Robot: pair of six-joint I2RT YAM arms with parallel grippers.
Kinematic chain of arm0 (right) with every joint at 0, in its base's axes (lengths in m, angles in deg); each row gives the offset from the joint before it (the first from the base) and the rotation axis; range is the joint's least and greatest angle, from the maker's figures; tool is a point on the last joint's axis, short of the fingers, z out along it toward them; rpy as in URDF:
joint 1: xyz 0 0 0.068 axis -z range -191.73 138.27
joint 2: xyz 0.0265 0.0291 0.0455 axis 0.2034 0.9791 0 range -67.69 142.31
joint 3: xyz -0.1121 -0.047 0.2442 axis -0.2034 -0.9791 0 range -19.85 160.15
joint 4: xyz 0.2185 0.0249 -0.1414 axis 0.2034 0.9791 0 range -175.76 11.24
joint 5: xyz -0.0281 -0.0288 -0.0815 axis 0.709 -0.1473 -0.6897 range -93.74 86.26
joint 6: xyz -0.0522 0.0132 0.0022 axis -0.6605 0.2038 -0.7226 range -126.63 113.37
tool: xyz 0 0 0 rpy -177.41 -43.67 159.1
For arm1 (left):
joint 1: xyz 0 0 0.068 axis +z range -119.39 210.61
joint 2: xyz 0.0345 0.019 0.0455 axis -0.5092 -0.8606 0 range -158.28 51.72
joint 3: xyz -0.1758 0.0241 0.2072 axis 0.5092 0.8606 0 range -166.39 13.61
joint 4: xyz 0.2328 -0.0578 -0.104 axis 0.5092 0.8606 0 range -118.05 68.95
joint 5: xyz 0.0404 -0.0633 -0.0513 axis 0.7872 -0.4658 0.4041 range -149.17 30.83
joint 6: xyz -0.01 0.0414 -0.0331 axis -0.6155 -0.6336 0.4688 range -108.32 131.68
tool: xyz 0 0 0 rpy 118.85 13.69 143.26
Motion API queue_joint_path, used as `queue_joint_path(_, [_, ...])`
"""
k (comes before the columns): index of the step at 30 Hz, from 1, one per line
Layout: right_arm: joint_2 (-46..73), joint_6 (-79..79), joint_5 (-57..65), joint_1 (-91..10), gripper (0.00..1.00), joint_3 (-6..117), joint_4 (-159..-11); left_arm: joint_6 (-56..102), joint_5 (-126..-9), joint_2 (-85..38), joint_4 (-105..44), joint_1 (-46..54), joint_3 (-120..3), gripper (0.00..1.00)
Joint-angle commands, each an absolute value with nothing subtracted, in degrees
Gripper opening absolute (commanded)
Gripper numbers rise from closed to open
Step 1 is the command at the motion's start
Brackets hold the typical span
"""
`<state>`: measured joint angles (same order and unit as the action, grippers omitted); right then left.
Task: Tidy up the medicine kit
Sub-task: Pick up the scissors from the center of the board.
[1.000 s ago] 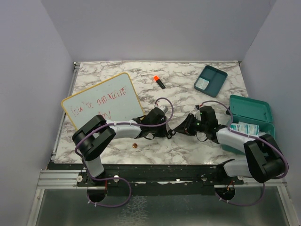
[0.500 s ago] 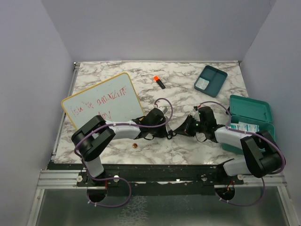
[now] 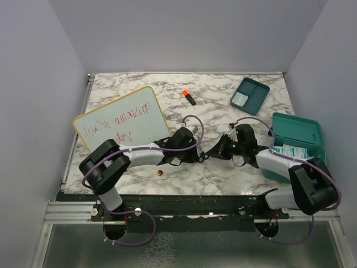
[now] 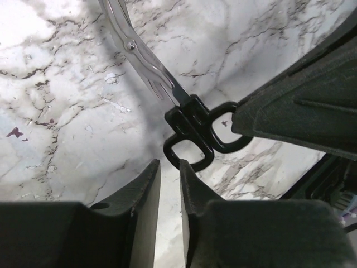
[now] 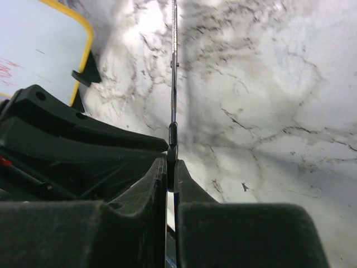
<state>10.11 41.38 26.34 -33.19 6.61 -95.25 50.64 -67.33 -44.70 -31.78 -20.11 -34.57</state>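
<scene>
Farthest left, the yellow-framed whiteboard [image 3: 120,120] lies on the marble tabletop [image 3: 223,111], its red scrawl too faint to read. Beside it the left tool [image 4: 169,167] has its fingers slightly spread, with bare tabletop showing through the gap and the black handle loops of the scissors [image 4: 146,61] right at their tips. The right tool [image 5: 170,163] pinches the scissors' handle, seen edge-on with the blade tips cut off, and at the right edge the medicine kit [image 3: 297,129] sits open, its base partly hidden behind the right arm and its tray insert [image 3: 257,88] well apart toward the far corner.
</scene>
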Motion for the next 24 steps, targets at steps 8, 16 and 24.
queue_joint_path(8, [5.01, 42.79, 22.04, -33.35, 0.0, 10.77, -91.56, 47.52, -66.27, -30.61, -23.57, -20.42, -36.54, 0.46])
queue_joint_path(16, [0.34, 42.37, 11.61, -32.95, 0.0, 16.39, -88.19, 42.68, -60.46, -18.34, -15.06, -20.39, -39.29, 0.99])
queue_joint_path(24, [6.4, 35.21, -0.35, -23.18, 0.01, 31.18, -82.83, 24.51, -56.15, -3.26, -8.63, -20.42, -38.01, 0.99])
